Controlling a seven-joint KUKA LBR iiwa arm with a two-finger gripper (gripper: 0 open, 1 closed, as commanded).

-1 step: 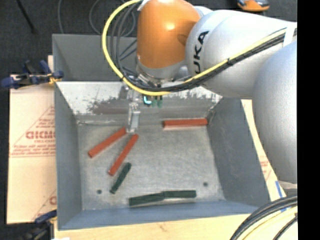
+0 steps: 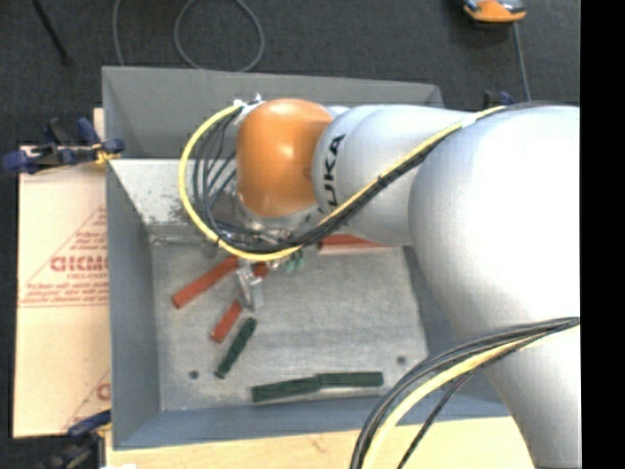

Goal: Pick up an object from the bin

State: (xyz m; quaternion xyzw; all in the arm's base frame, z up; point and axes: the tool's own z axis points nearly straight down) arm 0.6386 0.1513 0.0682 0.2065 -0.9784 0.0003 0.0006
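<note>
My gripper (image 2: 248, 287) pokes out from under the arm's orange cover, low over the left middle of the bin floor. Its tip sits between two orange-red sticks. The long orange-red stick (image 2: 202, 285) lies slanted just to its left, with its upper end running under the gripper. The short orange-red stick (image 2: 227, 320) lies just below the tip. A short dark green stick (image 2: 235, 347) lies end to end with that one, further toward the front. I see nothing held in the gripper.
Two dark green sticks lie end to end along the bin's front wall. Another orange-red stick (image 2: 348, 244) shows partly under the arm toward the back. The arm covers the bin's right and back parts.
</note>
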